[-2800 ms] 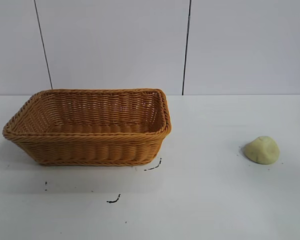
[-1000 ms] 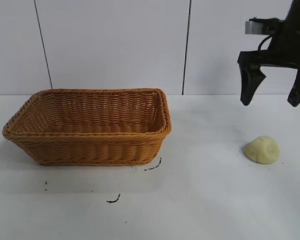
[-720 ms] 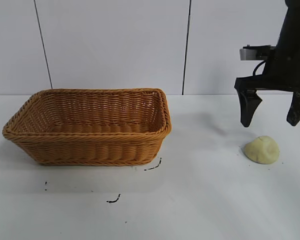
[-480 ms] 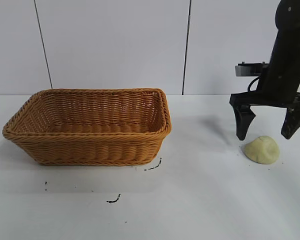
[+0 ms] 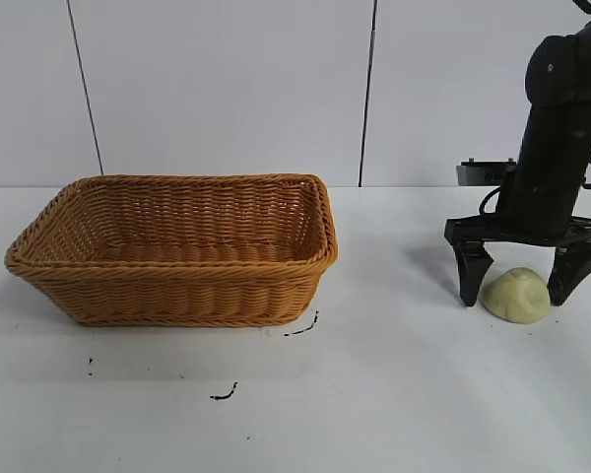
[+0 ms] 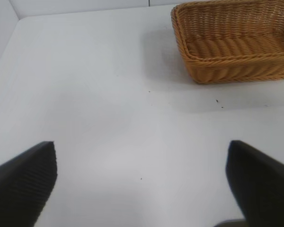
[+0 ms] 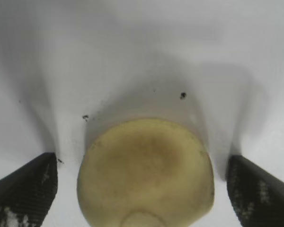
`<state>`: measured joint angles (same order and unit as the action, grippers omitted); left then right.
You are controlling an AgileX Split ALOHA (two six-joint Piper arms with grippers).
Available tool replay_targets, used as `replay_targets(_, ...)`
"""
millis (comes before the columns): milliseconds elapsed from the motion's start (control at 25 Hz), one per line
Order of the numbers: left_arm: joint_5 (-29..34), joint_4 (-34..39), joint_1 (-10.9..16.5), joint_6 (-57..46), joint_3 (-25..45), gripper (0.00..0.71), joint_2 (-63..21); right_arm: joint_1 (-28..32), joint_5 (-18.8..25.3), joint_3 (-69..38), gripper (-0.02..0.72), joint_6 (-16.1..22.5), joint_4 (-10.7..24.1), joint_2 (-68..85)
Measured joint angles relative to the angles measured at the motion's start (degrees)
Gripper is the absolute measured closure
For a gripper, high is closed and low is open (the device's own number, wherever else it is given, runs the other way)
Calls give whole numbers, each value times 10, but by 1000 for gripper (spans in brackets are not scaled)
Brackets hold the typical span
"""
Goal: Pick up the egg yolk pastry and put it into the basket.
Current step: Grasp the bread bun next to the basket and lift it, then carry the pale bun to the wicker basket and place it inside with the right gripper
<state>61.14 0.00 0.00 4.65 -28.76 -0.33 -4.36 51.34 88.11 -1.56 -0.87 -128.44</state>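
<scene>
The egg yolk pastry (image 5: 516, 294), a small pale yellow dome, lies on the white table at the right. My right gripper (image 5: 518, 288) is open and lowered around it, one finger on each side, tips near the table. In the right wrist view the pastry (image 7: 146, 172) sits between the two fingers with a gap on each side. The orange-brown wicker basket (image 5: 173, 286) stands at the left, with nothing in it. It also shows in the left wrist view (image 6: 236, 66). My left gripper (image 6: 142, 182) is open above bare table, out of the exterior view.
Small black marks (image 5: 224, 394) dot the table in front of the basket. A white panelled wall (image 5: 227, 89) stands behind the table. Bare table lies between basket and pastry.
My right gripper came in from the upper right and went down until its open fingers stand on both sides of the pastry. The pastry and the basket have not moved.
</scene>
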Motion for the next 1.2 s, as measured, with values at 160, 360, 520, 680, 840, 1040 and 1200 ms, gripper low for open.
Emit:
replay_targets(160,0,0,0,0,0,14,0,0,8,0,291,0,2,0)
replay_targets(360,0,0,0,0,0,14,0,0,19,0,458,0,2,4)
replay_targets(520,0,0,0,0,0,14,0,0,35,0,475,0,2,32)
replay_targets(680,0,0,0,0,0,14,0,0,45,2,480,0,2,98)
replay_targets(840,0,0,0,0,0,14,0,0,73,44,479,0,2,151)
replay_targets(1040,0,0,0,0,0,14,0,0,114,136,479,0,5,160)
replay_targets(1200,0,0,0,0,0,14,0,0,113,169,479,0,2,160)
